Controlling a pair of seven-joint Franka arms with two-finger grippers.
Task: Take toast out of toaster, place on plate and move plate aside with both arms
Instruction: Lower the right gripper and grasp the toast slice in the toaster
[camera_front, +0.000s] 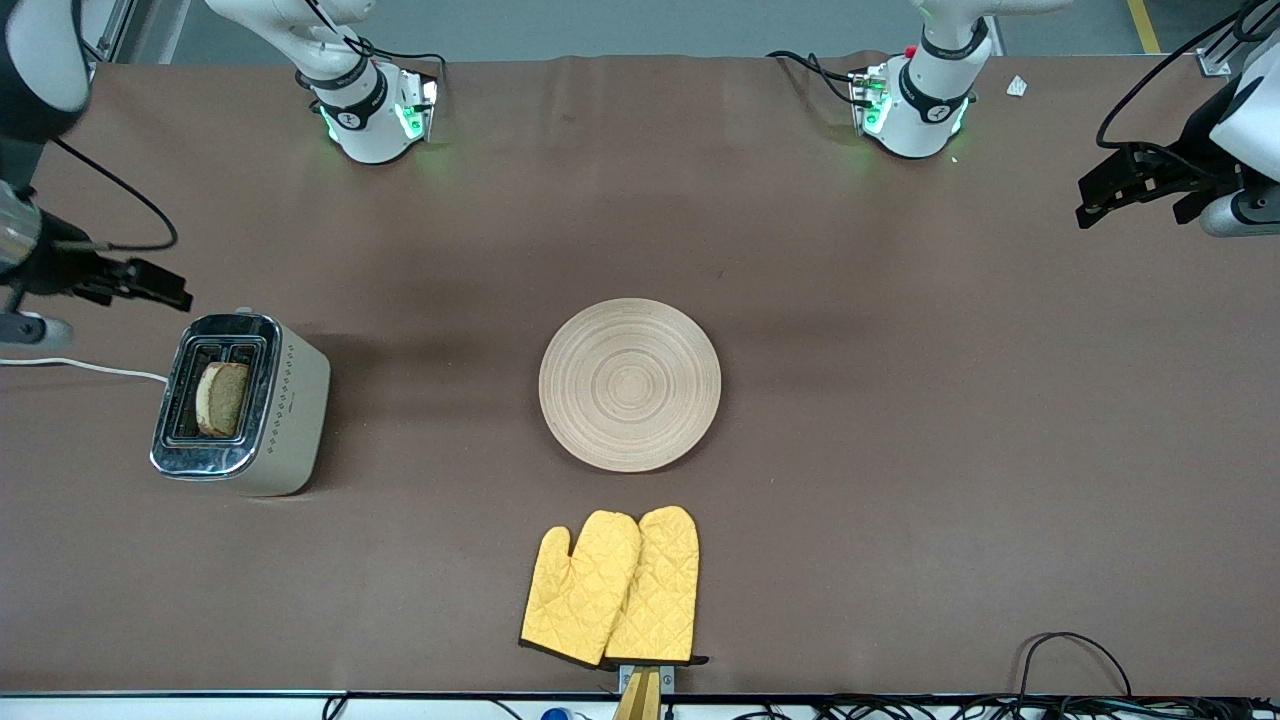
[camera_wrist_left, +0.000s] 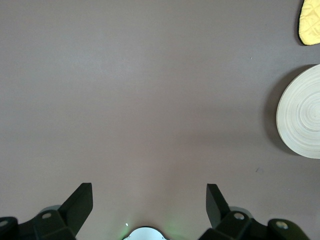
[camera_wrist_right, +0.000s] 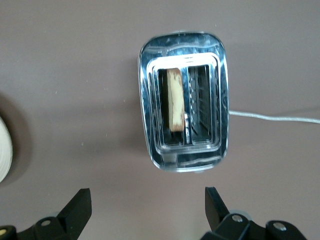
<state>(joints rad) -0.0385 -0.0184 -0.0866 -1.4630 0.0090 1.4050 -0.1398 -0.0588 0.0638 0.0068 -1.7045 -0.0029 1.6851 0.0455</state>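
Front view showing toast (camera_front: 222, 398) sitting in toaster (camera_front: 240, 405) at frame's left, plate (camera_front: 630, 385) lying centre. Right gripper (camera_wrist_right: 145, 207) hovering released above toaster; left gripper (camera_wrist_left: 149, 202) hanging released over bare bench (camera_wrist_left: 150, 100).

Chrome toaster (camera_front: 240, 405) toward the right arm's table end; yellow oven mitts (camera_front: 612, 588) nearest the front camera.

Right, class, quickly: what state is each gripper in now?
Left gripper: open, holding nothing, over bare table.
Right gripper: open, holding nothing, above the toaster.

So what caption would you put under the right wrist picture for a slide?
Open right tool hovering over the shiny chrome two-slot toaster, a squarish brown bread slice standing in one slot.
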